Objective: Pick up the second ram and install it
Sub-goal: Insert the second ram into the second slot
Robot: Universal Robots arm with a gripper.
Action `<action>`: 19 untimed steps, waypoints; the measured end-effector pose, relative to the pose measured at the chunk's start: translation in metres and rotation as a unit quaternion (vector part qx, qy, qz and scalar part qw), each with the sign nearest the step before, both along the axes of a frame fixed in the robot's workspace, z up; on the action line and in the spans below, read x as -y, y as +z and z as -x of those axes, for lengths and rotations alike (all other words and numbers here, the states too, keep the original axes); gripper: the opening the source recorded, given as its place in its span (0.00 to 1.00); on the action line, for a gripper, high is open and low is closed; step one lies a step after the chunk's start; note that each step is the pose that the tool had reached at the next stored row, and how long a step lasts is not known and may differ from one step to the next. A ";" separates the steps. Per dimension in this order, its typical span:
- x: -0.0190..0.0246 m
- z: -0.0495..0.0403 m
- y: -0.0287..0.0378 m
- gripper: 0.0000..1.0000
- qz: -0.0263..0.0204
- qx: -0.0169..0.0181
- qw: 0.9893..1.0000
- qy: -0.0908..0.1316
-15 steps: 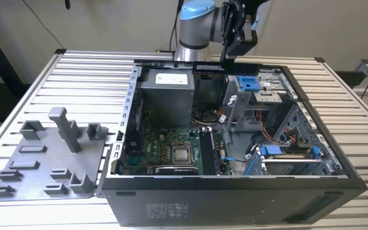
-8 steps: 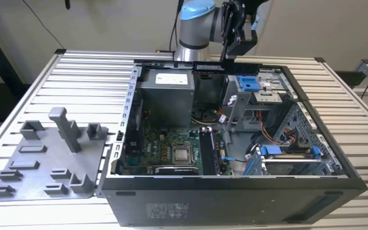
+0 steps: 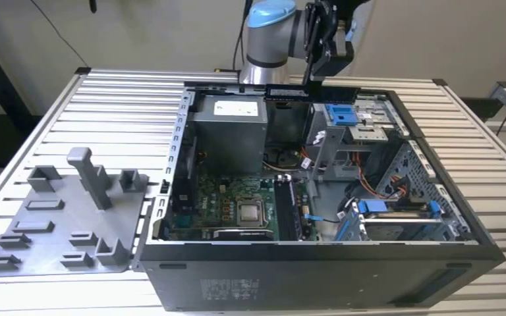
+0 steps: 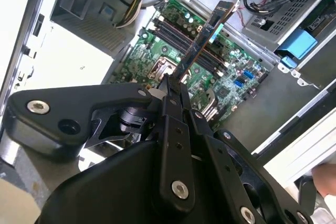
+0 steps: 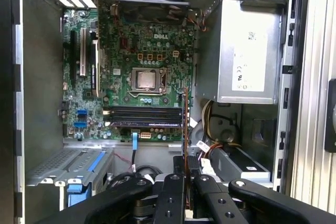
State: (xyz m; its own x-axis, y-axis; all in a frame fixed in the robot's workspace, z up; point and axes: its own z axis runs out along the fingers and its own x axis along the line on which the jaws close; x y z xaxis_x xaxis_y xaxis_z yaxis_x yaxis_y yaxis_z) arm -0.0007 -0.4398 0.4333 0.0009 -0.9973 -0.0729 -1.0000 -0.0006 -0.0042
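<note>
exterior view: gripper hangs above the motherboard, at the far rim of the case, fingers clamped on the memory stick.
second wrist view: memory stick juts from the closed fingers, well above the motherboard's memory slots.
first wrist view: memory stick edge-on, crosswise to the memory slots.
step: pickup looks done, install not begun.
need: likely turning the memory stick along a free slot, square and level.
</note>
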 end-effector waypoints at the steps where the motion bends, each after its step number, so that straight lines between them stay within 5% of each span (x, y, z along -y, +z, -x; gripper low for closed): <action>1: 0.0000 0.0000 0.0000 0.13 0.000 0.000 1.000 -0.002; 9: 0.0000 0.0000 -0.0001 0.13 0.000 0.000 0.999 -0.032; 19: 0.0000 0.0000 -0.0002 0.13 0.000 0.000 0.997 -0.080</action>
